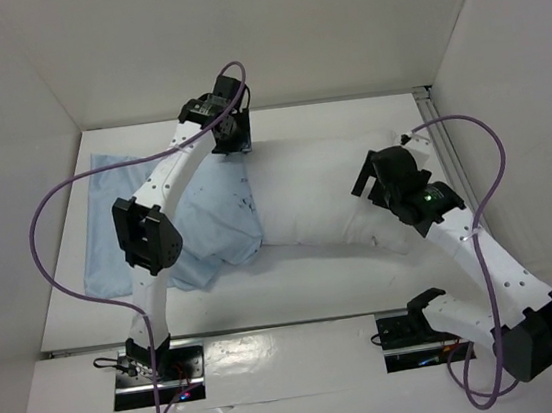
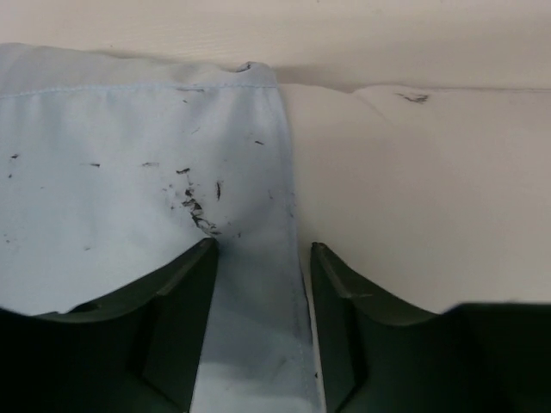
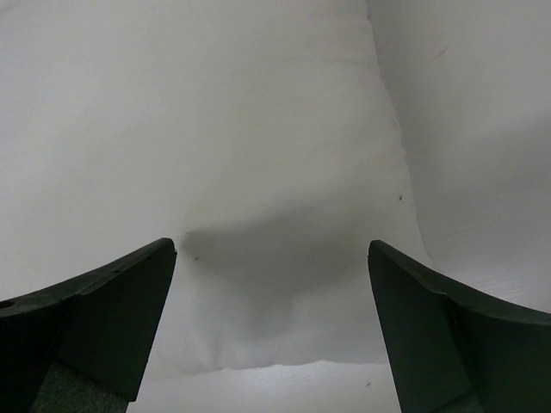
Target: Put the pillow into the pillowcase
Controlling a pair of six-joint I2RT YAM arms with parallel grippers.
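The pillow (image 1: 330, 195) lies across the table (image 1: 316, 284), a little bowed, and nearly all of it is bare. The pillowcase (image 1: 127, 220) lies flat and wrinkled at the pillow's left end. Where the two meet, the blue cloth bulges, so that end of the pillow seems to have gone a short way in. From above I cannot tell whether it is truly inside the mouth or only lying under a fold.

The left gripper (image 1: 231, 139) is at the pillow's far left corner, right on the seam between blue and white. In its wrist view the left gripper (image 2: 263, 249) stands partly spread, astride the hemmed edge of the pillowcase (image 2: 112, 163). White pillow (image 2: 422, 189) shows just past the right finger. The cloth lies flat between the jaws and does not look pinched yet.

The right gripper (image 1: 376, 182) hangs over the pillow's right end. Its wrist view shows the right gripper (image 3: 271, 248) spread wide with only pillow (image 3: 258, 120) below, holding nothing.

By my reading the job is at an early stage: at most the left end has been started. What is left is to catch the hem, open the mouth, and bring the case over the whole length of the pillow, or push the pillow in from the right
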